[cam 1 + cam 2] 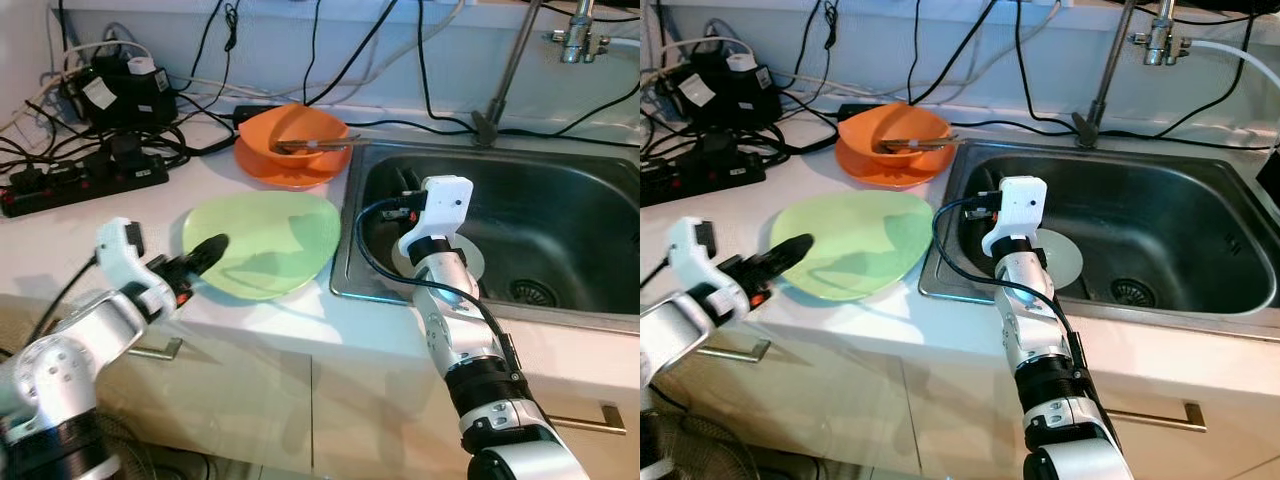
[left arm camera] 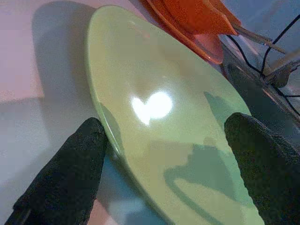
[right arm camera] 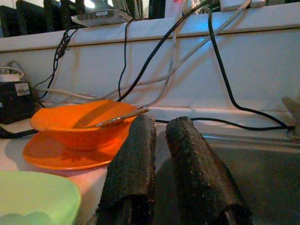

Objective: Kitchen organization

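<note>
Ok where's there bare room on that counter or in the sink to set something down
Bare counter lies between the power strip and the green plate. The sink is open toward its right side, past the small round disc. It is crowded at the back left, among cables, and around the orange bowl on its plate.

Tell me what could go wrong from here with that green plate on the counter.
The left gripper is open, its fingers straddling the rim of the pale green plastic plate; a grip on the thin edge might slip or tip the plate. The plate nearly touches the orange bowl stacked on an orange plate, with a utensil resting across it, so a push could jostle them. Loose black cables lie close by.
</note>
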You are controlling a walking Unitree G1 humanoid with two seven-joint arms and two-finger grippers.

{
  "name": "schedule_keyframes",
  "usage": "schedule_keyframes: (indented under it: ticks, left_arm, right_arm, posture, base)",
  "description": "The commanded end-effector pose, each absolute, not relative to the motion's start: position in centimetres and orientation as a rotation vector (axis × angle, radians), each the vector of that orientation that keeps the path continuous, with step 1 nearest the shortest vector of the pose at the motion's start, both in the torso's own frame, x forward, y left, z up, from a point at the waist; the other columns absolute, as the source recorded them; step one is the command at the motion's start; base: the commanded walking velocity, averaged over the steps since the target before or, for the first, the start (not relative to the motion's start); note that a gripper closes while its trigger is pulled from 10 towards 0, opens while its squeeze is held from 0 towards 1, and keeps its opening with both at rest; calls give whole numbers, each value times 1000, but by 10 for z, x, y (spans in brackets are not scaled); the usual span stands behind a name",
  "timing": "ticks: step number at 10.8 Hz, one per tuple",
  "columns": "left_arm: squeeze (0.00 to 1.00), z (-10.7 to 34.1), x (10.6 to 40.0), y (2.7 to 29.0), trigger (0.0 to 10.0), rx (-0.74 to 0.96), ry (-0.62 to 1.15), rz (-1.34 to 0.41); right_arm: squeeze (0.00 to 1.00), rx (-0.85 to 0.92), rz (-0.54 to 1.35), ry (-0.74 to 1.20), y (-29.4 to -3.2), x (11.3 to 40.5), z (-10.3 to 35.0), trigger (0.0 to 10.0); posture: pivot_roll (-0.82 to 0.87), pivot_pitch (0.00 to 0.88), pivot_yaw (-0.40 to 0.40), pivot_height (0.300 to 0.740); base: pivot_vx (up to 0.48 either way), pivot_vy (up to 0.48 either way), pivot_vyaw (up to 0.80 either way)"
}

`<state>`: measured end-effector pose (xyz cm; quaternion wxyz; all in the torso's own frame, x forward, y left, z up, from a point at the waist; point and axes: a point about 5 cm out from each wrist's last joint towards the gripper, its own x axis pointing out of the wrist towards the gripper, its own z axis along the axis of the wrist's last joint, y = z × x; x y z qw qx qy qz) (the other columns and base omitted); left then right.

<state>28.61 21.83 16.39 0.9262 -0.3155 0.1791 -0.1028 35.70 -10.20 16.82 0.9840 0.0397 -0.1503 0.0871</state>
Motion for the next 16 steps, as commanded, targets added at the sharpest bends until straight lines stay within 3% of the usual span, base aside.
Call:
schedule_keyframes:
  ticks: [1, 8, 9, 10, 14, 15, 16]
  left_arm:
    - [0, 146, 285, 210, 10000, -672, 483, -212]
    - [0, 135, 288, 191, 10000, -712, 554, -249]
    - [0, 132, 287, 192, 3725, -713, 567, -247]
    - [0, 129, 287, 189, 0, -714, 580, -256]
    - [0, 126, 287, 181, 0, -724, 595, -281]
    - [0, 126, 287, 181, 10000, -724, 593, -290]
    - [0, 122, 286, 179, 10000, -732, 608, -286]
  right_arm:
    - [0, 74, 164, -293, -104, 356, 164, 10000]
    - [0, 69, 162, -288, -106, 356, 164, 10000]
    - [0, 69, 162, -287, -106, 356, 164, 10000]
    - [0, 68, 162, -287, -106, 356, 163, 10000]
    - [0, 65, 162, -286, -107, 356, 163, 10000]
    - [0, 64, 165, -286, -107, 356, 163, 10000]
    - [0, 64, 166, -286, -106, 356, 164, 10000]
  posture:
    - [231, 4, 43, 740]
    - [226, 5, 41, 740]
    - [226, 5, 41, 740]
    - [224, 5, 42, 740]
    - [218, 3, 43, 740]
    - [218, 2, 42, 740]
    - [219, 2, 41, 740]
  base:
    - [0, 0, 0]
    - [0, 0, 0]
    - [0, 0, 0]
    - [0, 0, 0]
    - [0, 0, 0]
    - [0, 0, 0]
    - [0, 0, 0]
